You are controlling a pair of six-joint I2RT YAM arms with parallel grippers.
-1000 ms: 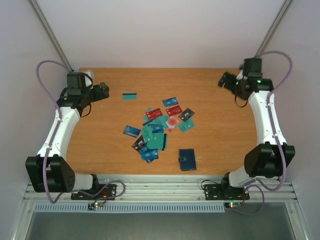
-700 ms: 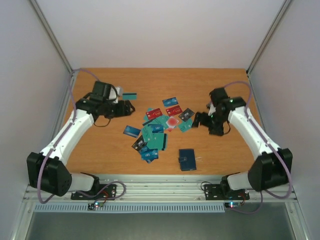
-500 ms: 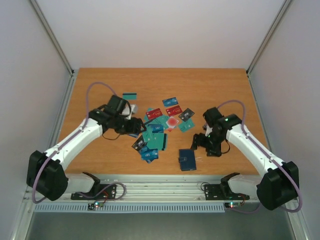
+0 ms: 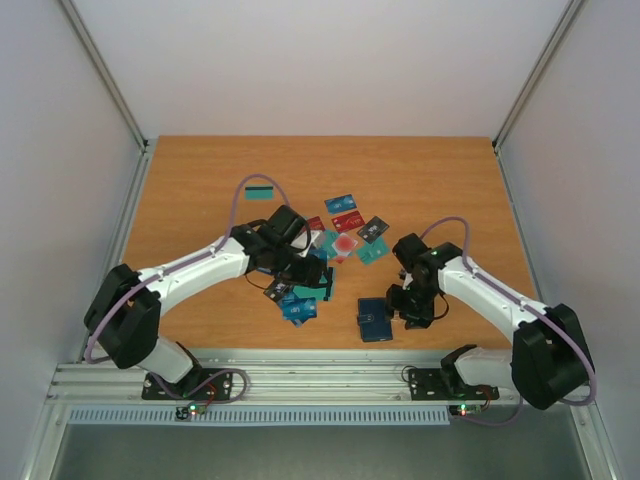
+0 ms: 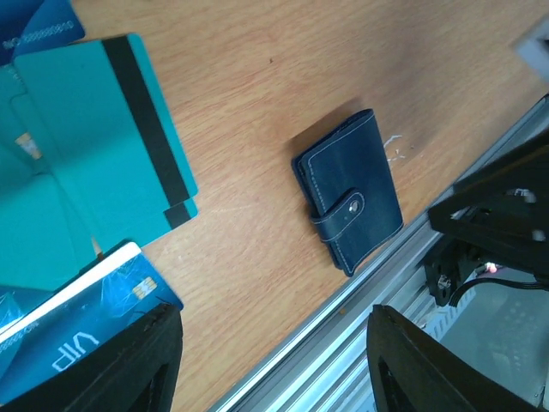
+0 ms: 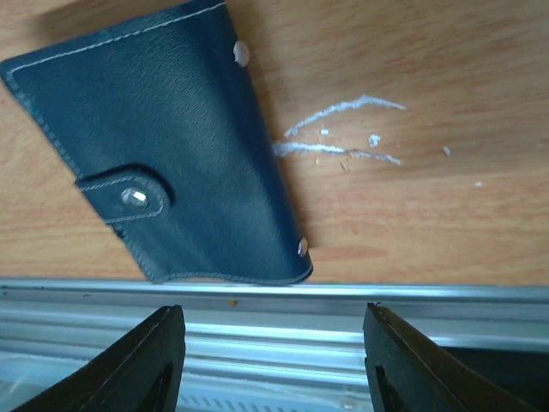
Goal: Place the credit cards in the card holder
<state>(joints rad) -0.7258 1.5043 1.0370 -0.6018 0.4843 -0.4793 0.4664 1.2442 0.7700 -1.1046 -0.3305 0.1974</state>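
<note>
Several credit cards (image 4: 335, 240) lie scattered mid-table, mostly teal, with blue, red and dark ones; one teal card (image 4: 260, 191) lies apart at the back left. The dark navy card holder (image 4: 375, 320) lies shut with its clasp tab up, near the front edge. My left gripper (image 4: 306, 271) hovers over the near side of the pile, open and empty; its view shows striped teal cards (image 5: 111, 163), a blue card with a white logo and the card holder (image 5: 350, 202). My right gripper (image 4: 400, 304) hangs just right of the card holder (image 6: 163, 163), open and empty.
The aluminium rail (image 4: 320, 375) runs along the table's front edge, right in front of the holder. White scratches (image 6: 343, 129) mark the wood beside the holder. Pale walls close in the table on the left, back and right.
Both arms have swung in from the back corners, the left to the card pile, the right to beside the card holder. Both sets of jaws have narrowed but hold nothing.
</note>
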